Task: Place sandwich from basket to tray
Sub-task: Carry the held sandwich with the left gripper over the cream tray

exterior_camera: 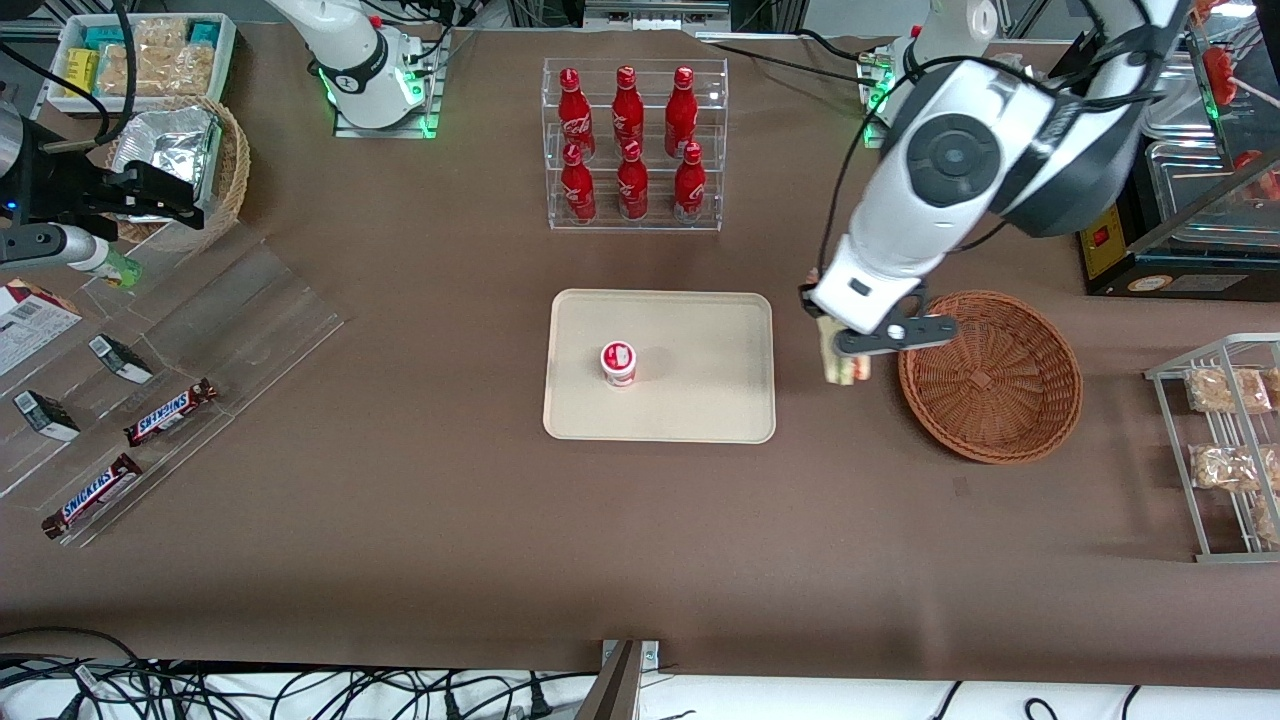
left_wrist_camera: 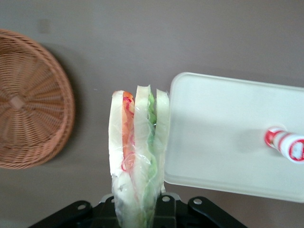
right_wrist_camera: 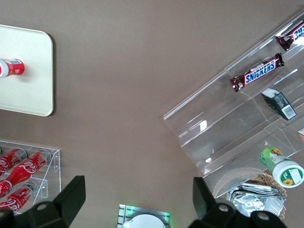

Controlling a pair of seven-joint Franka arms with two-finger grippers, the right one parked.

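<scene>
Nearest the wrist camera, the gripper [left_wrist_camera: 137,209] has its jaws closed on the sandwich [left_wrist_camera: 138,156], which is wrapped in clear film and held upright, its white bread slices and red and green filling on edge. In the front view the sandwich [exterior_camera: 843,362] hangs in the air between the basket [exterior_camera: 990,375] and the tray [exterior_camera: 660,365], out of the basket and just short of the tray's rim. The basket looks empty. A small red-and-white cup [exterior_camera: 619,362] stands on the tray, well apart from the edge the sandwich would cross first. The grip seems to sit low on a soft, film-wrapped wedge, so it could slip or tilt during the carry, and squeezing may deform the bread. A release too early would drop it on the table beside the rim or leave it straddling the edge; carrying too far toward the parked arm's end risks knocking the cup over. Farther off, red bottles [exterior_camera: 628,140] fill a clear rack. The fingertips themselves are covered by the sandwich, and the arm's body blocks part of the gripper from the front.
</scene>
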